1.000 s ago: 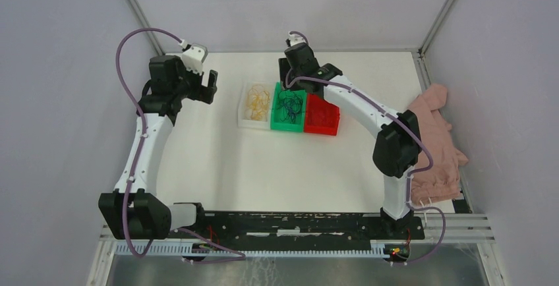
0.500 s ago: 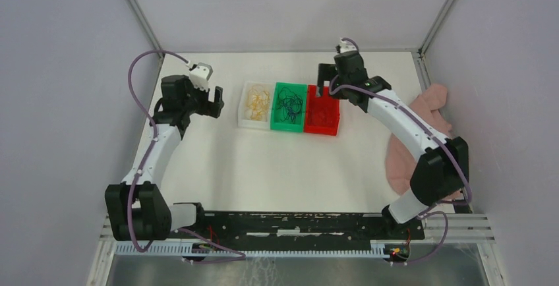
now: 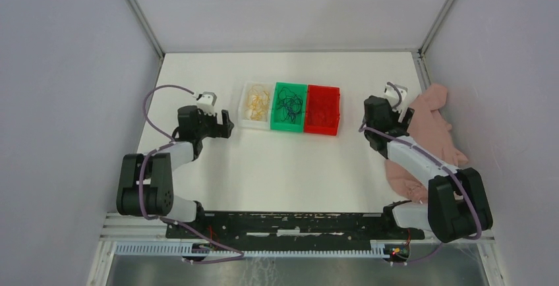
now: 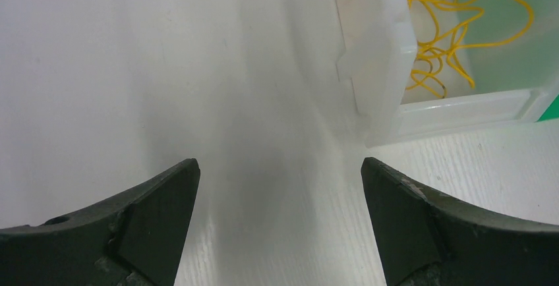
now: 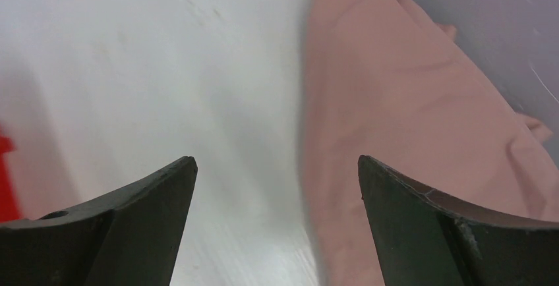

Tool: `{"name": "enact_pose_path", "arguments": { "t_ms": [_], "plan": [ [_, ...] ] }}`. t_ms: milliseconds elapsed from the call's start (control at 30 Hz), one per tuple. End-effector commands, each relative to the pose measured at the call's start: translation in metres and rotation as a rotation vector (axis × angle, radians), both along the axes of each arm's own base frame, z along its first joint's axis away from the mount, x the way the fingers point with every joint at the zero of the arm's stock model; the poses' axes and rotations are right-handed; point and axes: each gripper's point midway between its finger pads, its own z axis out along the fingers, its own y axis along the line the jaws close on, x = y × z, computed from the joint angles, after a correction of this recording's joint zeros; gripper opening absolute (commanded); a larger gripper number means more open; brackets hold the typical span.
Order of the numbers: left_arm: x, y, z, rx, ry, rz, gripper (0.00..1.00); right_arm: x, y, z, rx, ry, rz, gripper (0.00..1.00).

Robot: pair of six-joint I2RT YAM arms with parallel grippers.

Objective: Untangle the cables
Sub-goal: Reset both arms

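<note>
- Two sets of jaws, both spread wide with nothing between them. The left gripper (image 4: pixel 280 167) frames bare table (image 4: pixel 165 68). The right gripper (image 5: pixel 277 167) frames the table and the edge of a pink cloth (image 5: pixel 422 101).
- The left fingers (image 4: pixel 155 200) sit low over the table, just beside a corner of the clear bin (image 4: pixel 379 68) and not touching it. The right fingers (image 5: pixel 409 200) are near the cloth. Whether they touch it, I can't tell.
- The yellow cable (image 4: pixel 455 22) lies in loose loops inside the clear bin, on its own with no other colour mixed in.
- From overhead, three bins stand in a row, side against side: clear, green bin (image 3: pixel 289 122), red bin (image 3: pixel 322 124).
- The dark blue cable (image 3: pixel 289 104) is bundled in the green bin. Any red cable would be red on red, so I can't confirm it from these views.
- My read on the placement: one colour per bin, so the walls keep separated strands from re-tangling.
- Both arms are folded low near their bases, with the grippers outside the bin row, one on each side. That looks like a parked pose, and empty open jaws fit it. I'd judge the task done or close, pending a check of the red bin.
- The cloth is bunched against the right wall beside the right arm. It isn't part of the job, only a snag risk for that gripper.
</note>
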Motion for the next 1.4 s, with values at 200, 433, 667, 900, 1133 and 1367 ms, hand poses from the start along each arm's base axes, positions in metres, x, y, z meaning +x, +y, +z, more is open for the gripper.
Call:
{"name": "enact_pose_path", "arguments": {
  "t_ms": [200, 433, 667, 900, 1133, 1367],
  "plan": [
    [0.013, 0.001, 0.027, -0.069, -0.247, 0.054, 0.99, -0.006, -0.044, 0.006, -0.137, -0.228, -0.174, 0.99],
    [0.001, 0.027, 0.045, 0.021, -0.406, 0.141, 0.99, -0.014, -0.047, -0.008, -0.163, -0.196, -0.127, 0.99],
    [-0.009, 0.033, 0.039, -0.004, -0.512, 0.198, 0.99, -0.020, -0.056, -0.031, -0.130, -0.269, -0.143, 0.99],
    [-0.005, 0.044, 0.033, 0.015, -0.463, 0.277, 0.99, 0.024, -0.004, -0.054, -0.113, -0.197, 0.271, 0.99],
    [0.009, 0.049, 0.027, 0.039, -0.403, 0.333, 1.00, 0.025, -0.012, -0.059, -0.100, -0.210, 0.245, 0.99],
    [0.008, 0.049, 0.026, 0.037, -0.401, 0.336, 0.99, 0.025, -0.011, -0.058, -0.097, -0.203, 0.251, 0.99]
  ]
}}
